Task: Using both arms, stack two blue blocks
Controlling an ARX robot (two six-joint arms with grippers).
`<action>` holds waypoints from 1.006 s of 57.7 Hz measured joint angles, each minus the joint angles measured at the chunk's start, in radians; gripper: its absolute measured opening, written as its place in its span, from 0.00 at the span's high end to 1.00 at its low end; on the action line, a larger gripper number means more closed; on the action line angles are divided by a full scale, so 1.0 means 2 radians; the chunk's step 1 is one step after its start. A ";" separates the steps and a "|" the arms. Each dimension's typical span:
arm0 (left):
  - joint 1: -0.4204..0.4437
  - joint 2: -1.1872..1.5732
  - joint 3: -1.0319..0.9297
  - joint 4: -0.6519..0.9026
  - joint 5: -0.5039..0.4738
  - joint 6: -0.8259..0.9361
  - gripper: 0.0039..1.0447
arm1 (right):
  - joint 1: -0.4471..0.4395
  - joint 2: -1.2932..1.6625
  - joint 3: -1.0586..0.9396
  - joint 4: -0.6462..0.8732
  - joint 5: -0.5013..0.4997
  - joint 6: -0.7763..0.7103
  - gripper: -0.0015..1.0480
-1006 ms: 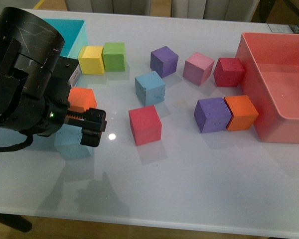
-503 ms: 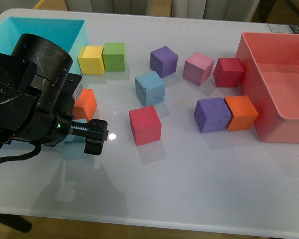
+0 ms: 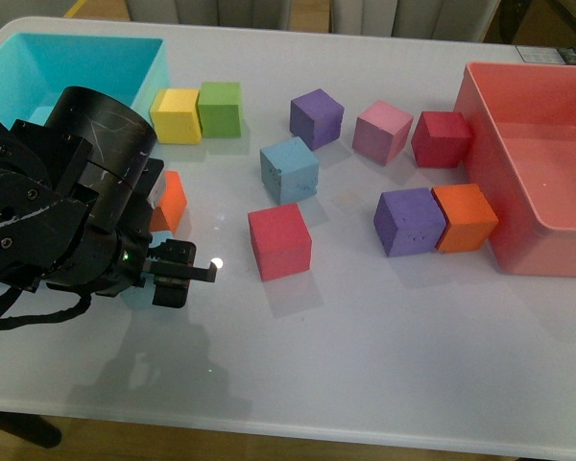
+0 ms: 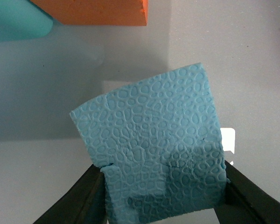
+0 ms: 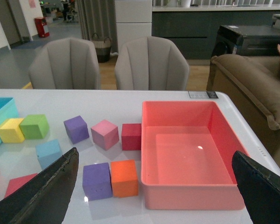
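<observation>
My left gripper [image 3: 171, 278] sits low over the table at the front left, in front of an orange cube [image 3: 170, 200]. In the left wrist view the gripper [image 4: 163, 200] is shut on a sky-blue foam block [image 4: 149, 149], with a black finger [image 4: 81, 200] on each side. My arm hides this block in the front view. The second blue block [image 3: 289, 169] stands free near the table's middle, behind a red cube [image 3: 279, 241]; it also shows in the right wrist view [image 5: 48, 152]. My right gripper [image 5: 154, 186] is open and empty, high above the table, out of the front view.
A turquoise bin [image 3: 38, 53] stands at the back left, with yellow [image 3: 176, 115] and green [image 3: 221, 108] cubes beside it. A purple [image 3: 316, 117], a pink [image 3: 383, 132] and a dark red cube [image 3: 442, 138] sit behind. A purple [image 3: 409, 221] and an orange cube [image 3: 465, 217] adjoin the pink-red bin [image 3: 480, 173].
My left arm has moved down only slightly, and its gripper with it. The loose cubes have not moved.
</observation>
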 joint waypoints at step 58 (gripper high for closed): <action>-0.066 -0.039 0.196 -0.140 0.031 0.110 0.62 | 0.000 0.000 0.000 0.000 0.000 0.000 0.09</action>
